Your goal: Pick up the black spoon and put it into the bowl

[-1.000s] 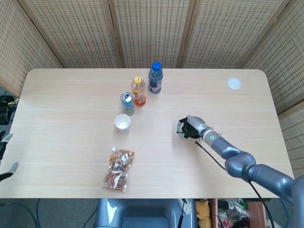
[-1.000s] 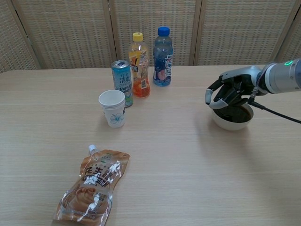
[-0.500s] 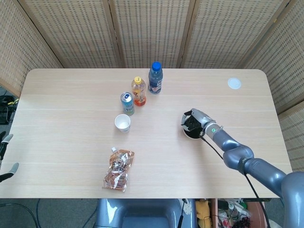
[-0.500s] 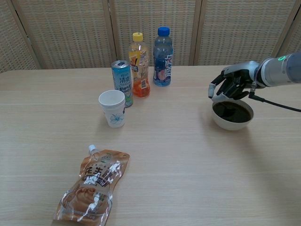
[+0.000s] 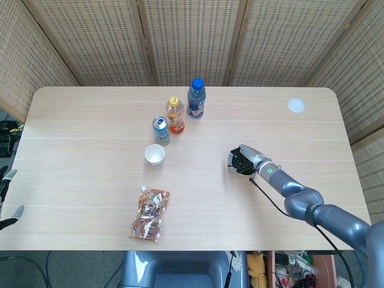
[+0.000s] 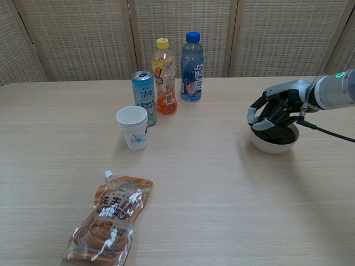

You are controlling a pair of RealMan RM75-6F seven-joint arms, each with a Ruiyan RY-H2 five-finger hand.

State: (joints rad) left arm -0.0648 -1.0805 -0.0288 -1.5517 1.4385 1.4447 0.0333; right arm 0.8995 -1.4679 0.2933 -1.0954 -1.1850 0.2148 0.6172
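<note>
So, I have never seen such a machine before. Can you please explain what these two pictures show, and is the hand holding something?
This is a two-armed robot with finger hands, steered by a person. One picture looks down from its head, the other looks forward from its chest. The right hand hangs over a white bowl with a dark inside; whether it holds the black spoon is not visible. The left hand barely shows at the picture's edge. On the table stand a paper cup, a can, an orange bottle and a blue bottle. A snack pouch lies nearer the robot.
</note>
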